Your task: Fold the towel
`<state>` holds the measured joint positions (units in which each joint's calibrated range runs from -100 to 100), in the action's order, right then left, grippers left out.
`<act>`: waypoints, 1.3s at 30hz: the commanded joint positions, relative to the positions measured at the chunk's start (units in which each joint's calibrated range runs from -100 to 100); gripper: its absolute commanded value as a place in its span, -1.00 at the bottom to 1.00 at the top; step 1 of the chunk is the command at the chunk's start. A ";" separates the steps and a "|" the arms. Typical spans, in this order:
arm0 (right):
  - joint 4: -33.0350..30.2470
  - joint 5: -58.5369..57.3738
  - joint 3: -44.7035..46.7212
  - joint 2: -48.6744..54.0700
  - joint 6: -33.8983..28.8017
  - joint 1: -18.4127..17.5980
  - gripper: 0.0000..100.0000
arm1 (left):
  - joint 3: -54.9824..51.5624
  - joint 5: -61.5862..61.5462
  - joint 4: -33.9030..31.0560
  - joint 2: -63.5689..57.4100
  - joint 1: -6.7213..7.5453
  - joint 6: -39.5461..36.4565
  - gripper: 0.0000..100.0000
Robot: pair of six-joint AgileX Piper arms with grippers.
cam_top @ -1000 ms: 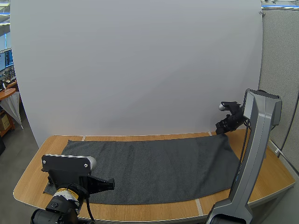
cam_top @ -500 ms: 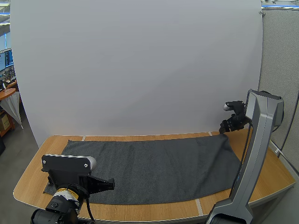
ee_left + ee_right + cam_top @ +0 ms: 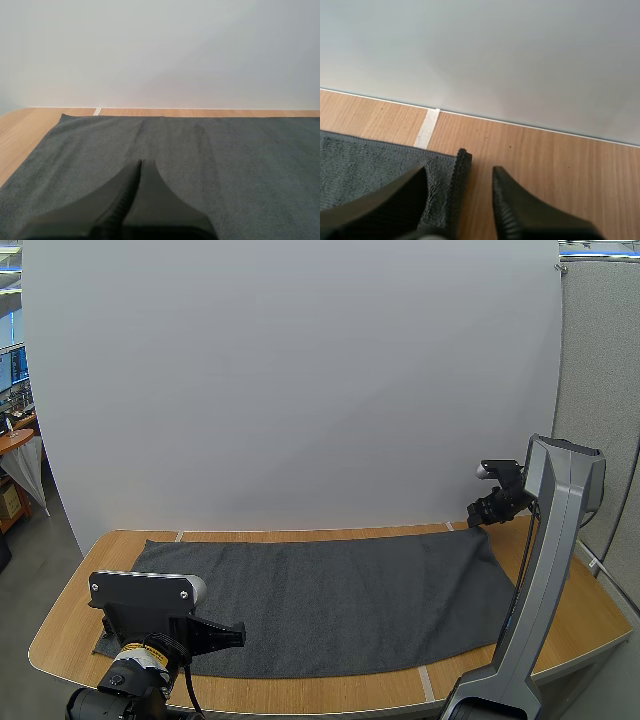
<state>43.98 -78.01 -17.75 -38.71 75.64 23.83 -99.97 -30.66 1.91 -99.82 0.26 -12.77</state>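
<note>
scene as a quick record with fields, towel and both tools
towel: dark grey, spread flat, unfolded
table: wooden, mostly covered by the towel
left tool: shut on nothing, over the towel's left part
right tool: open, at the towel's far right corner, one finger over cloth, the other over bare wood
fold: not yet begun

I see a light-brown wooden table (image 3: 585, 615) with a short white tape strip (image 3: 427, 127) just ahead of my right gripper (image 3: 459, 172), and a plain white board (image 3: 300, 380) beyond it.
</note>
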 commanded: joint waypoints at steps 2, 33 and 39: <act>1.05 -1.16 -0.27 -0.45 0.46 0.03 -0.21 | -0.03 1.30 0.86 -0.18 0.17 -0.27 -1.00; 6.53 -17.14 -0.27 3.01 0.46 -0.30 -1.00 | -0.03 1.30 0.86 -0.18 0.17 -0.27 -1.00; 6.75 -21.99 -0.12 6.88 -0.43 -1.46 -1.00 | -0.03 1.30 0.86 -0.18 0.17 -0.27 -1.00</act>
<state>49.95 -97.44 -17.75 -34.10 75.64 22.86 -99.97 -30.66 1.91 -99.82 0.26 -12.77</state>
